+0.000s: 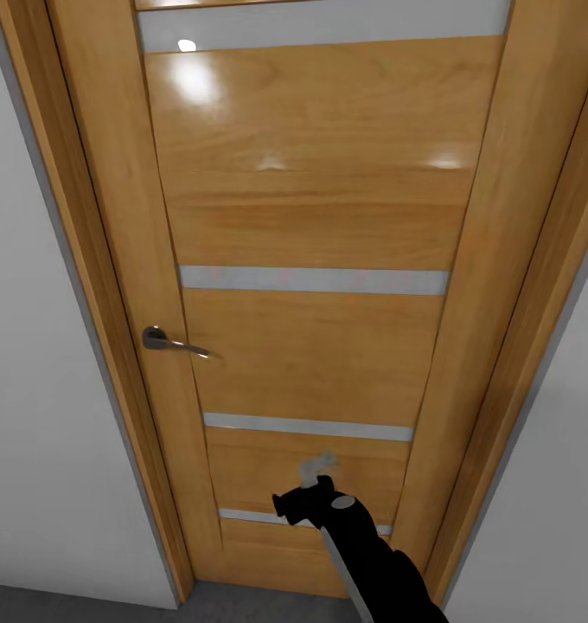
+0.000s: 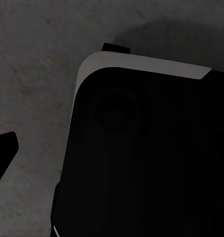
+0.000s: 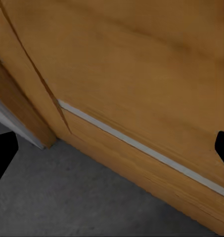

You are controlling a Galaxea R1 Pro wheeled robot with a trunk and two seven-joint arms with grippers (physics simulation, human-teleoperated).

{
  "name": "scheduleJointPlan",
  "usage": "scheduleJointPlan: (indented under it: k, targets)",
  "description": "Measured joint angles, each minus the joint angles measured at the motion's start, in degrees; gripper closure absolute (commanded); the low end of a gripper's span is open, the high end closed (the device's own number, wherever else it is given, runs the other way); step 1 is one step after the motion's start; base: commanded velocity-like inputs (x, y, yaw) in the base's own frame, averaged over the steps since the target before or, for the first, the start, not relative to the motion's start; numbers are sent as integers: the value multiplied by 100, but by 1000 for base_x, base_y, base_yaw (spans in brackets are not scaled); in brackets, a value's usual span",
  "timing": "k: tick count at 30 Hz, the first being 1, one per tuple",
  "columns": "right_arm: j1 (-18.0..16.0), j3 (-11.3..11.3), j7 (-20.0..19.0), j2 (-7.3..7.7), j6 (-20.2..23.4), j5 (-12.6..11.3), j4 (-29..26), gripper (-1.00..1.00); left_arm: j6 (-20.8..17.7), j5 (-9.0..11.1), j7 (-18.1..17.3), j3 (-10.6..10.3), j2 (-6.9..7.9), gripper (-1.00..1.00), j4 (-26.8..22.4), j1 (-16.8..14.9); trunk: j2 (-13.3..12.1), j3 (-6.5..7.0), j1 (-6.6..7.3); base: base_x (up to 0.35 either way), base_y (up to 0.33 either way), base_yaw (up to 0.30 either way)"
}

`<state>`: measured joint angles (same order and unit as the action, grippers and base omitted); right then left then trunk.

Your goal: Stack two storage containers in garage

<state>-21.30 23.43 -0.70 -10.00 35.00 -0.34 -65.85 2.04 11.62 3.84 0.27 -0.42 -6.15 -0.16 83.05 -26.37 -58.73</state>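
The two storage containers are out of view. I face a shut wooden door [image 1: 311, 216] with pale horizontal stripes, standing on dark grey concrete floor [image 3: 67, 197]. My right gripper [image 1: 316, 474] reaches low towards the door's bottom panel. In the right wrist view the right gripper [image 3: 112, 153] is open, its fingertips [image 3: 3, 158] wide apart with nothing between them, pointing at the door's lowest stripe [image 3: 141, 148]. My left gripper [image 2: 112, 160] hangs over the floor [image 2: 32, 74] beside my black base [image 2: 151, 148]; one fingertip [image 2: 3, 153] shows far out to the side.
A metal lever handle [image 1: 169, 342] sits on the door's left side. The wooden frame [image 1: 86, 260] runs down both sides, with white walls [image 1: 26, 389] left and right of it. A strip of grey floor [image 1: 69, 606] lies below the left wall.
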Motion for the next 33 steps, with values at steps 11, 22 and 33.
scheduleJointPlan:
  k: [11,22,33]
  targets:
    - [-725,617,26,0,27,49,-270,-100,0,-2,-1,0,2,-100,-7,0,0,0,0,0,0,0]
    - [-765,1047,168,0,-1138,1455,166,-100,0,-2,-1,0,3,-100,-9,0,0,0,0,0,0,0]
    - [-766,1031,826,0,-2248,1573,528,-100,0,-2,-1,0,0,-100,-11,0,0,0,0,0,0,0]
